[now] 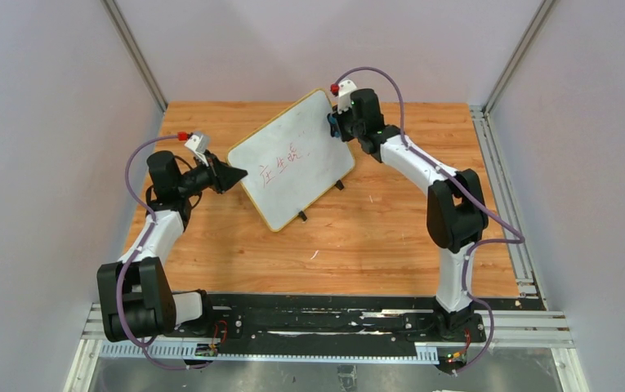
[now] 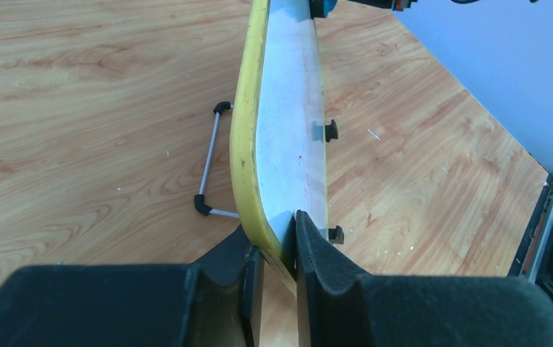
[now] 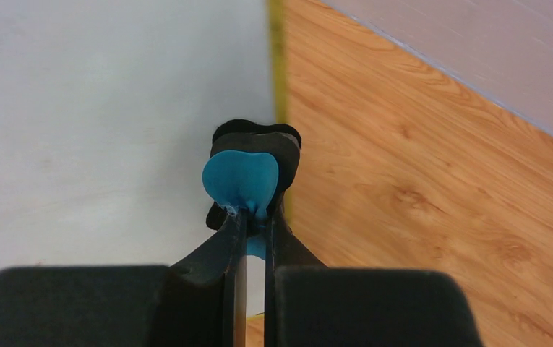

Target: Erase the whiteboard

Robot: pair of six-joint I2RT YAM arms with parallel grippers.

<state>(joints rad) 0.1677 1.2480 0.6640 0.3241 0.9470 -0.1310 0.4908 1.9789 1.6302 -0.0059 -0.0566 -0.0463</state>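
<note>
The whiteboard [image 1: 292, 159], white with a yellow rim and red characters, stands tilted on the wooden table. My left gripper [image 1: 235, 174] is shut on its left edge; the left wrist view shows the jaws clamping the yellow rim [image 2: 248, 159]. My right gripper [image 1: 335, 124] is shut on the small blue eraser [image 1: 333, 126] and holds it against the board's upper right part, near the right rim. In the right wrist view the eraser [image 3: 241, 181] is pinched between the fingers and rests on the white surface [image 3: 100, 108]. The red characters [image 1: 283, 166] sit at the board's middle.
The board's wire stand [image 2: 212, 163] and two black feet [image 1: 301, 216] rest on the wooden table [image 1: 390, 229]. Grey walls enclose the table on three sides. A metal rail [image 1: 505, 188] runs along the right edge.
</note>
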